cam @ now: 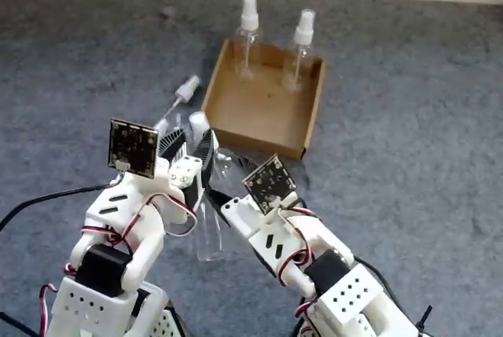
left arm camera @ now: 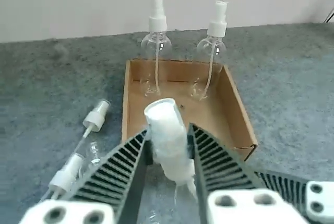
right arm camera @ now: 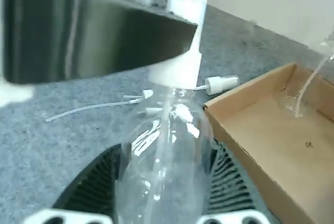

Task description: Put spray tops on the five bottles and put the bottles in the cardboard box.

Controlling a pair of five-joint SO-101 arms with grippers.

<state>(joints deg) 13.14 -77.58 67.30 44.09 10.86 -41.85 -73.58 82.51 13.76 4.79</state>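
One clear bottle point(right arm camera: 167, 172) is held in the air just outside the near wall of the cardboard box point(cam: 263, 113), its body clamped between the two ribbed black fingers of the right gripper point(right arm camera: 164, 198). On its neck sits a white spray top point(right arm camera: 182, 36) with its thin tube hanging down inside the bottle, and the left gripper point(left arm camera: 168, 135) is closed on this top from the side, one finger pressed to each side. Inside the box, against its far wall, two more bottles stand upright, one point(cam: 247, 46) beside the other point(cam: 299, 58), each already wearing a white spray top. Left of the box, two loose spray tops lie on the grey carpet point(cam: 409, 156), one point(left arm camera: 96, 117) farther out and one point(left arm camera: 67, 176) nearer the left arm, their tubes trailing. Between the two arms, another clear bottle point(cam: 209, 235) appears to lie on the carpet.
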